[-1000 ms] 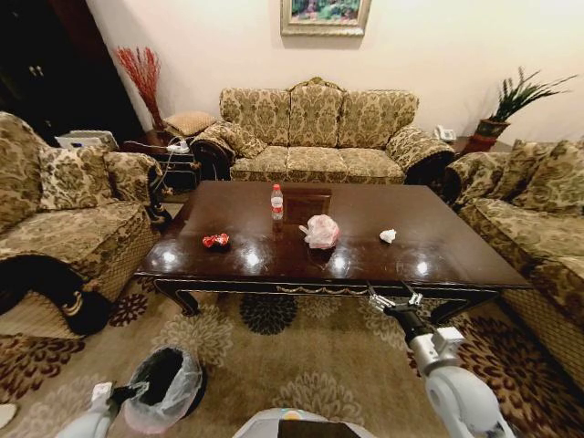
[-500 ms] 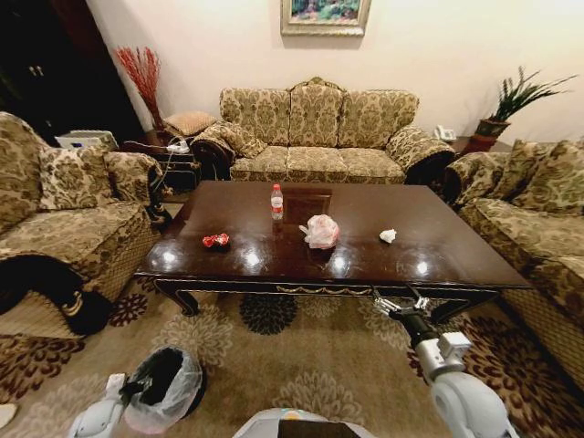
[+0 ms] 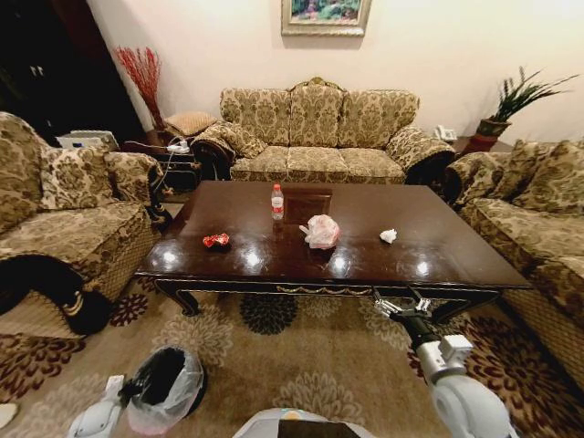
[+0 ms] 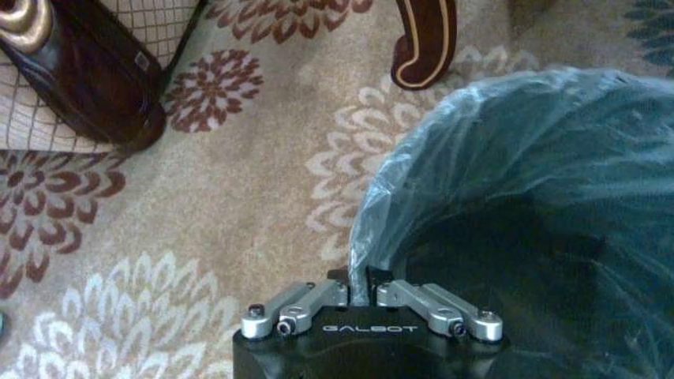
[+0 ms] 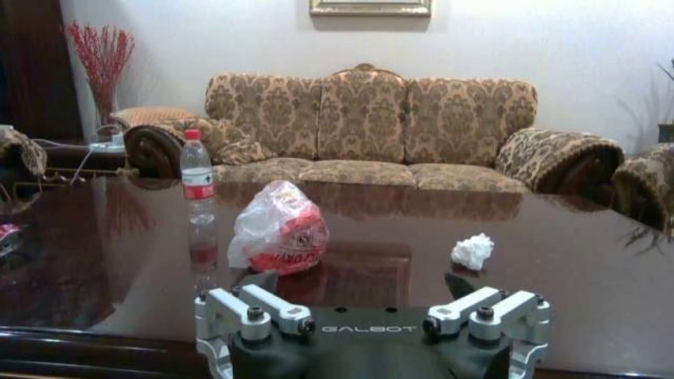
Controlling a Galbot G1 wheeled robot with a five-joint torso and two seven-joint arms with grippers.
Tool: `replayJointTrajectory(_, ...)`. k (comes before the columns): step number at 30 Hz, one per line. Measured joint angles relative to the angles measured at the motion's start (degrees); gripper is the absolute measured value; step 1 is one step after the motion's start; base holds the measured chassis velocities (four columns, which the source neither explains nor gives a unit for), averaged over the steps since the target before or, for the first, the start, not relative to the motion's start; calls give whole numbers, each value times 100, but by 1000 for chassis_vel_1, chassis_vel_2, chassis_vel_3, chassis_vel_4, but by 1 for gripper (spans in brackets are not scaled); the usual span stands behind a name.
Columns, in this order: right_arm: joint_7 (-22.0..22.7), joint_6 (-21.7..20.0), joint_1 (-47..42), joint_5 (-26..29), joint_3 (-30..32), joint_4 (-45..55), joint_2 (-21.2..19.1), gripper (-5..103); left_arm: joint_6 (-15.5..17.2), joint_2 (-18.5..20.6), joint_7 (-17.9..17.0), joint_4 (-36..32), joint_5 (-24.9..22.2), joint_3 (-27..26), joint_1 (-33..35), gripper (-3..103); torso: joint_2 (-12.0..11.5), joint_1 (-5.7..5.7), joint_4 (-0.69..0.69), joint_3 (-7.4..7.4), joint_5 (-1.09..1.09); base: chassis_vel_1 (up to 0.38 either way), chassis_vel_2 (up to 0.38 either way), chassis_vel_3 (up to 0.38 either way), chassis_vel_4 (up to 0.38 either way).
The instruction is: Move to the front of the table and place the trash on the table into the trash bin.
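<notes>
Broadly, the table (image 3: pixel 438 251) is a dark, glossy wooden slab that mirrors the ceiling lights, standing on a beige carpet (image 3: pixel 301 356) patterned with dark red flowers. A three-seat patterned sofa (image 3: pixel 315 137) backs it against a pale wall under a framed picture (image 3: pixel 325 15); matching sofas flank it on the left (image 3: pixel 64 214) and right (image 3: pixel 529 210), with a potted plant (image 3: pixel 511 102) in the far right corner and red dried stems (image 3: pixel 140 73) at far left.

Four pieces of trash lie on the tabletop, well apart from one another: one clear bottle (image 3: pixel 276 203) with a red cap, upright toward the far side; one pinkish-white bag bundle (image 3: pixel 320 231) near the centre; one small white paper ball (image 3: pixel 388 235) to its right; one red-and-black wrapper (image 3: pixel 215 241) toward the near left.

One trash bin (image 3: pixel 164 388) with a translucent liner stands on the carpet at the robot's left, short of the table's near edge. The left gripper (image 4: pixel 361 296) is at the bin's rim, its jaws pressed together on a fold of the liner (image 4: pixel 421 213). The right gripper (image 3: pixel 401 306) hangs just before the table's near edge, its jaws spread and holding nothing; in its wrist view the bottle, bundle and paper ball lie beyond the fingers (image 5: pixel 258 312).
</notes>
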Motion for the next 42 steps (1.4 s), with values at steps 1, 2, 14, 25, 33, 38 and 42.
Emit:
replayJointTrajectory(1,0,4,3,0,-4,0,2,100,-25,-2,4,25,-6,-8,-6,8,0,0,0,0,-3,0,0,0,0)
replayJointTrajectory(2,0,4,3,0,-4,0,2,100,-25,-2,4,25,-6,-8,-6,8,0,0,0,0,-3,0,0,0,0)
replayJointTrajectory(14,-5,49,157,63,-44,-91,-9,100,-284,-16,-90,-179,-160,-248,233,4,0,1,-3,0,-1,0,0,0,0)
replayJointTrajectory(25,-176,198,597,180,-236,-172,53,100,-427,-29,-252,-1272,-539,-1104,1385,2,0,0,-1,0,-8,0,0,0,0)
replayJointTrajectory(33,-373,337,972,561,-327,-521,-19,100,-517,-489,-309,-2372,-1154,-2390,2297,2,0,0,2,0,-3,0,0,0,0)
replayJointTrajectory(38,-505,478,1042,849,-254,-634,-43,100,-508,-843,-299,-3502,-1854,-3053,2863,2,0,0,2,0,2,0,0,0,0)
replayJointTrajectory(42,-511,757,890,892,-82,-615,110,100,-377,-948,-321,-4463,-2221,-3305,3076,2,0,0,-3,0,-2,0,0,0,0)
